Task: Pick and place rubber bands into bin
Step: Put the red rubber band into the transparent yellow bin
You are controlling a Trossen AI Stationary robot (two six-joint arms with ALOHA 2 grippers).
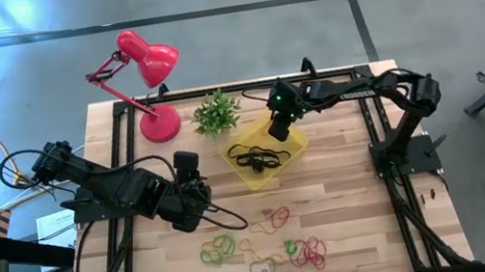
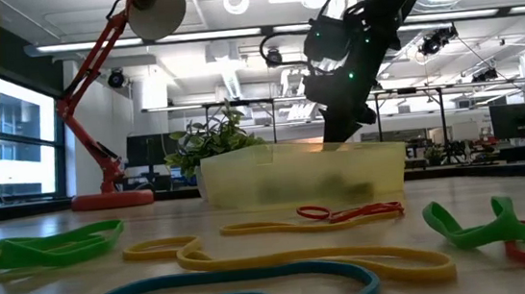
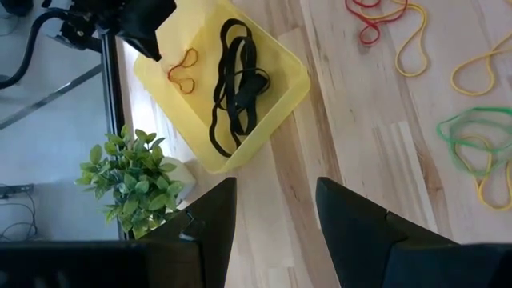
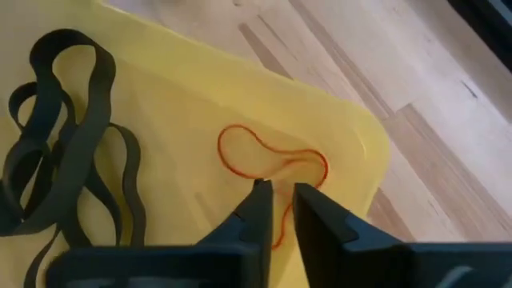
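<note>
The yellow bin (image 1: pixel 296 150) stands on the table right of the plant. In it lie black rubber bands (image 4: pixel 72 160) and one thin orange band (image 4: pixel 272 156), also seen in the left wrist view (image 3: pixel 184 70). My right gripper (image 4: pixel 280 196) points down into the bin's far end (image 1: pixel 279 132), fingers a narrow gap apart just over the orange band, which lies flat on the bin floor. My left gripper (image 3: pixel 276 192) is open and empty over bare wood left of the bin (image 1: pixel 186 160). Several loose coloured bands (image 1: pixel 260 245) lie near the table's near edge.
A green plant (image 1: pixel 216 113) and a red desk lamp (image 1: pixel 150 73) stand at the far edge, left of the bin. Black cables (image 1: pixel 226 219) trail from the left arm onto the table. Bare wood lies between the bin and the loose bands.
</note>
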